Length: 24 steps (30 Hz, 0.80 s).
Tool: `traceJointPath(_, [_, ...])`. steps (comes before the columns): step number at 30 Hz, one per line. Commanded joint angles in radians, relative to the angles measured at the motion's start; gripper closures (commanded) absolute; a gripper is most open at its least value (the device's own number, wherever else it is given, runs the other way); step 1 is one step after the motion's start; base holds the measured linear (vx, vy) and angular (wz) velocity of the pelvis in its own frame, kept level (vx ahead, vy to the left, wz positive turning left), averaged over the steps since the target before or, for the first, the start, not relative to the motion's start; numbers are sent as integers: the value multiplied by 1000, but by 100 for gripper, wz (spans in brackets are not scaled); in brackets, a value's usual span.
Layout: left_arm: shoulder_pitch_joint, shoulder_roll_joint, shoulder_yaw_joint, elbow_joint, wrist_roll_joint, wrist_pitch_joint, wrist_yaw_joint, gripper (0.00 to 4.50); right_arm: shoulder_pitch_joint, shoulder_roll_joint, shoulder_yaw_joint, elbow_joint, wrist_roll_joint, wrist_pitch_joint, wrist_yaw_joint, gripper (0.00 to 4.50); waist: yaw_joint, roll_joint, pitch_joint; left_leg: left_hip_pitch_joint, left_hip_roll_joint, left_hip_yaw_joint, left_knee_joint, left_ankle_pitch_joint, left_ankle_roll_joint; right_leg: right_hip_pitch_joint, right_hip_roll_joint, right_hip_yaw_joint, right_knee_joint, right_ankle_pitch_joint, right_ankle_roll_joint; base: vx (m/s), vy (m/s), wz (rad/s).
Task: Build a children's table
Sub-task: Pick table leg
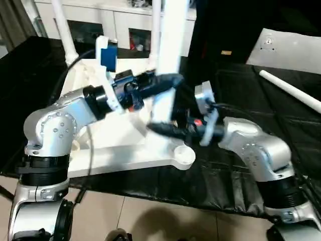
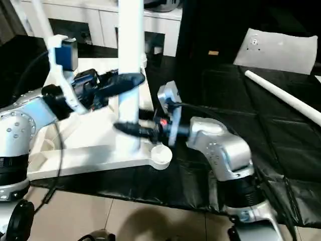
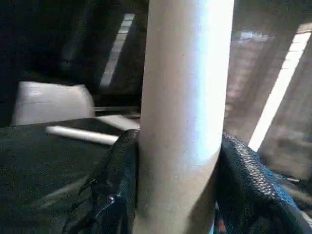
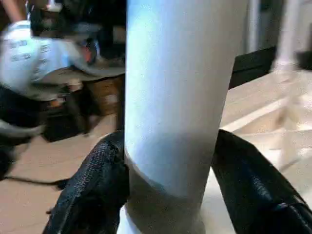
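Note:
The white tabletop [image 1: 120, 150] lies underside up on a black mat. A long white leg [image 1: 173, 45] stands upright over its front right part, its lower end just left of an empty round corner socket [image 1: 183, 154]. My left gripper [image 1: 168, 83] is shut on this leg about halfway up. My right gripper [image 1: 161, 128] is shut on it lower down. In the left wrist view the leg [image 3: 185, 97] sits between the black fingers [image 3: 112, 195]. The right wrist view shows the leg [image 4: 180, 97] clamped the same way between its fingers [image 4: 92, 190].
Two more legs [image 1: 64, 30] [image 1: 156, 35] stand upright at the tabletop's back corners. Another leg [image 1: 291, 90] lies loose on the mat at the right. A small white panel [image 1: 286, 50] rests at the back right. White cabinets stand behind.

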Motion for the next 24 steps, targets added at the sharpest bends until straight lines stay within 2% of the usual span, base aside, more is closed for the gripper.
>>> traceJointPath(1, [-11, -10, -24, -18, 61, -11, 92, 263, 1, 15, -25, -3, -56, -31, -98, 138, -1, 5, -75, 15, 33, 1, -84, -165, -52, 55, -61, 47, -68, -173, -172, 0, 0, 0])
traceJointPath(3, [-10, -17, -50, -43, 150, -39, 191, 265, 12, 50, -13, -6, -95, -31, -182, 115, -3, 8, -74, 15, 34, 0, -86, -161, -56, 54, -61, 48, -69, -171, -163, 0, 0, 0])
traceJointPath(4, [-5, -33, -69, -74, 209, -55, 264, 265, 15, 83, -6, 7, -127, -33, -252, 105, -5, 6, -75, 13, 33, 0, -85, -155, -56, 56, -61, 48, -68, -167, -157, 0, 0, 0])
traceJointPath(9, [-1, -67, -77, -111, 240, -48, 338, 265, 14, 120, -9, 30, -139, -25, -316, 99, -5, 6, -75, 13, 32, 2, -84, -159, -56, 54, -60, 49, -69, -167, -156, 0, 0, 0])
traceJointPath(11, [2, -84, -93, -134, 275, -53, 387, 265, 9, 138, -7, 49, -159, -31, -359, 99, -6, 6, -72, 13, 32, 1, -86, -175, -58, 52, -59, 49, -72, -185, -145, 0, 0, 0])
traceJointPath(12, [7, -112, -102, -163, 304, -48, 456, 265, 2, 172, -21, 67, -164, -25, -408, 126, -8, 6, -73, 12, 33, 0, -86, -179, -59, 52, -60, 49, -72, -191, -141, 0, 0, 0])
traceJointPath(13, [10, -125, -105, -180, 312, -42, 485, 265, 0, 190, -29, 73, -162, -20, -427, 126, -9, 5, -72, 12, 33, 0, -86, -186, -61, 51, -60, 49, -73, -198, -138, 0, 0, 0])
traceJointPath(14, [10, -125, -105, -180, 312, -42, 485, 265, 0, 190, -29, 73, -162, -20, -427, 126, -9, 5, -73, 12, 32, 0, -86, -184, -60, 52, -61, 49, -74, -199, -137, 0, 0, 0])
traceJointPath(15, [11, -128, -109, -187, 314, -40, 489, 265, -1, 194, -32, 74, -161, -19, -430, 142, -7, -1, -73, 12, 31, 1, -85, -183, -58, 51, -60, 49, -75, -205, -131, 0, 0, 0])
traceJointPath(18, [19, -153, -120, -213, 328, -29, 521, 265, -5, 217, -40, 78, -146, -8, -449, 156, -7, 2, -72, 11, 32, 0, -86, -182, -59, 50, -59, 49, -74, -201, -122, 0, 0, 0])
traceJointPath(19, [20, -154, -123, -214, 330, -29, 521, 265, -6, 218, -40, 79, -144, -7, -450, 177, -8, -3, -72, 11, 31, 0, -86, -180, -57, 51, -59, 49, -75, -201, -117, 0, 0, 0])
traceJointPath(22, [23, -146, -140, -211, 350, -33, 518, 265, -6, 215, -34, 82, -143, -1, -446, 186, -7, -1, -71, 10, 30, 0, -86, -178, -57, 50, -59, 49, -76, -207, -107, 0, 0, 0])
traceJointPath(24, [25, -151, -137, -212, 351, -32, 523, 265, -5, 217, -33, 81, -143, 5, -446, 212, -7, -1, -71, 10, 30, 0, -86, -181, -59, 49, -58, 49, -76, -214, -102, 0, 0, 0])
